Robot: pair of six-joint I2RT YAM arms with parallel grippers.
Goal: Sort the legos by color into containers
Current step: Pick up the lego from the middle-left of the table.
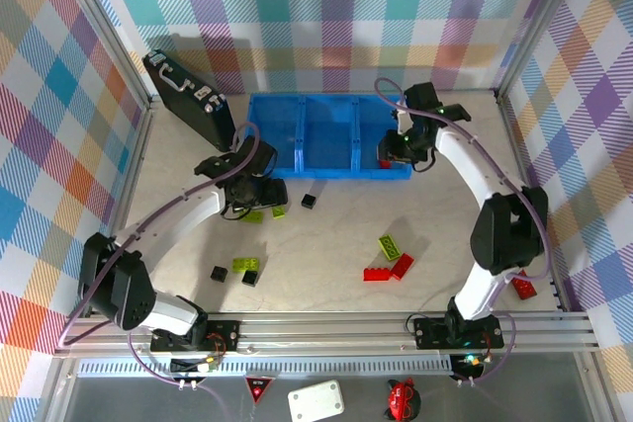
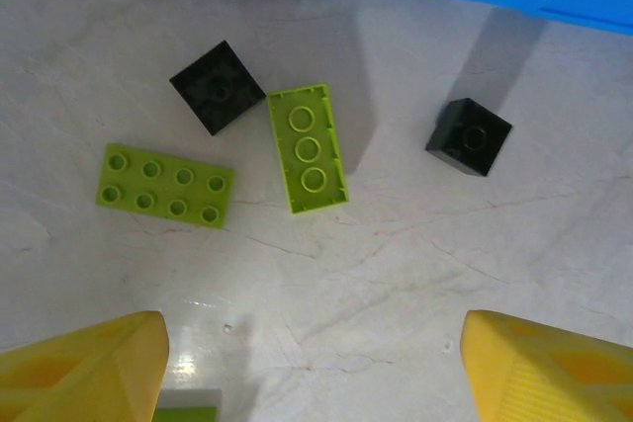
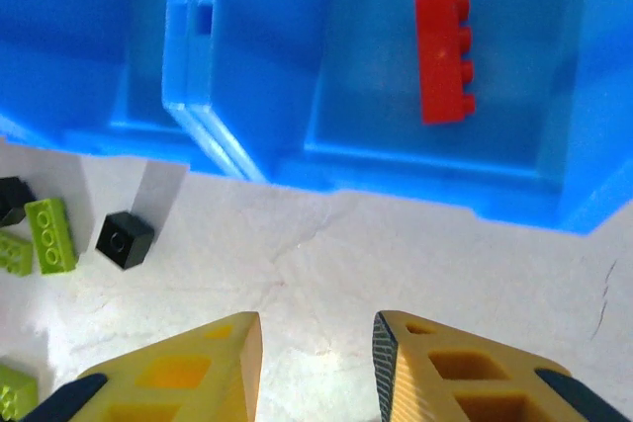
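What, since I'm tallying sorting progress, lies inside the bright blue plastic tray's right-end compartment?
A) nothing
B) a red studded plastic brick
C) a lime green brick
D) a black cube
B: a red studded plastic brick lies on that compartment's floor of the bright blue plastic tray.

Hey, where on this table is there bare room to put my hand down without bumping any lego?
Bare table lies between the near lime-and-black bricks and the red bricks. In the blue tray the left and middle compartments look empty. It is crowded under the left hand, where four bricks sit before the tray.
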